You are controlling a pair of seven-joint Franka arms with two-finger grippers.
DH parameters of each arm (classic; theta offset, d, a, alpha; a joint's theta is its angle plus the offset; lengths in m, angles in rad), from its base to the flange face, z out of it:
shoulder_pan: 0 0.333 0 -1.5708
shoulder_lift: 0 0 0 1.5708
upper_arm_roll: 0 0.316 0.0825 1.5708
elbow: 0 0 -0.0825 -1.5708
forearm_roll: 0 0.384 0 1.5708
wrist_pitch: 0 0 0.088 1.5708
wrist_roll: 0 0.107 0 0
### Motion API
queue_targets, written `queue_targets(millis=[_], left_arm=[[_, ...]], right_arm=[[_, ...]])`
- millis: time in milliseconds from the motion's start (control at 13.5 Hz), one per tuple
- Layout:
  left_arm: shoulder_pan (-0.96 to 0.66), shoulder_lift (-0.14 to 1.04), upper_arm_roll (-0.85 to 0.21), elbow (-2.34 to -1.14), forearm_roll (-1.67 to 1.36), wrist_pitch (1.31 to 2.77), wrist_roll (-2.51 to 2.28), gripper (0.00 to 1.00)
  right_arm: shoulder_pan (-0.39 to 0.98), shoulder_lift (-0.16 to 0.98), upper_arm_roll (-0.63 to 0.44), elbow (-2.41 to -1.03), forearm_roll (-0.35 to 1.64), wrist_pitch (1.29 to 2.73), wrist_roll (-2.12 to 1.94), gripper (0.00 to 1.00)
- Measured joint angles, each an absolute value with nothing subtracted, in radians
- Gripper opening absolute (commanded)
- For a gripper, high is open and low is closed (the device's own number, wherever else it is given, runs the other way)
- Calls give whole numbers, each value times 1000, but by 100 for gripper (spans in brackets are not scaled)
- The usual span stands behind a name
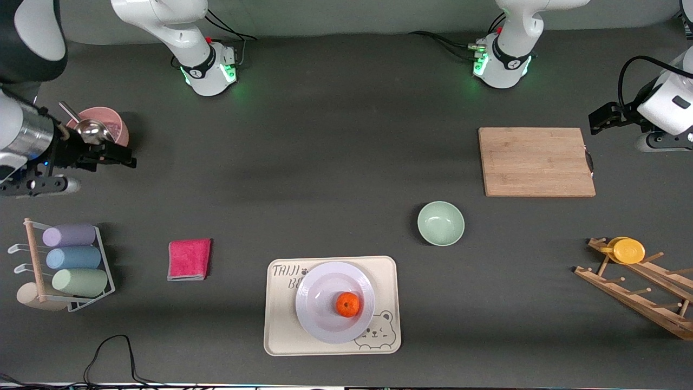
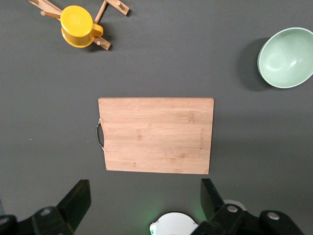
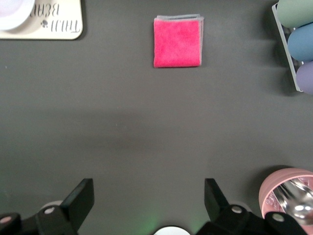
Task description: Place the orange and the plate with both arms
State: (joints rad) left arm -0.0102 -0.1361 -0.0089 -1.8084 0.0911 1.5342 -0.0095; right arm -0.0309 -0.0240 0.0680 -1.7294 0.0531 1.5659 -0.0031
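The orange [image 1: 347, 304] lies on the pale plate [image 1: 324, 287], which rests on the cream bear tray [image 1: 281, 330] at the table edge nearest the front camera. A bit of the plate's rim [image 3: 12, 10] shows in the right wrist view. My left gripper [image 1: 595, 122] is open and empty, held up over the table at the left arm's end beside the cutting board; its fingers [image 2: 78, 198] stand wide apart. My right gripper [image 1: 129, 160] is open and empty, held up at the right arm's end next to the pink cup; its fingers [image 3: 80, 198] stand wide apart.
A wooden cutting board [image 1: 536, 161] and a pale green bowl [image 1: 440, 223] lie toward the left arm's end. A wooden rack with a yellow mug [image 1: 628, 251] stands there too. A pink cloth [image 1: 188, 259], a rack of pastel cups [image 1: 73, 260] and a pink cup with a ladle [image 1: 100, 127] are toward the right arm's end.
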Motion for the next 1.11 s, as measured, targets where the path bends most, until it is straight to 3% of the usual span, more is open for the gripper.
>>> queue_targets(millis=[297,816,1113], left_arm=[[-10,-137,-10,-1776,91,1535,-9,100],[-10,-127,-9,-1763,91,1527,-11,100],[-10,-113,-9,-1742,91,1499,-49,100]], right_arm=[[-37,-119,100,-1809,25,1587,-3,100],[-41,-108,94,-1819,-2,1673,-3,100],[-49,-38,91,-1777,-3,1695,-2,100]])
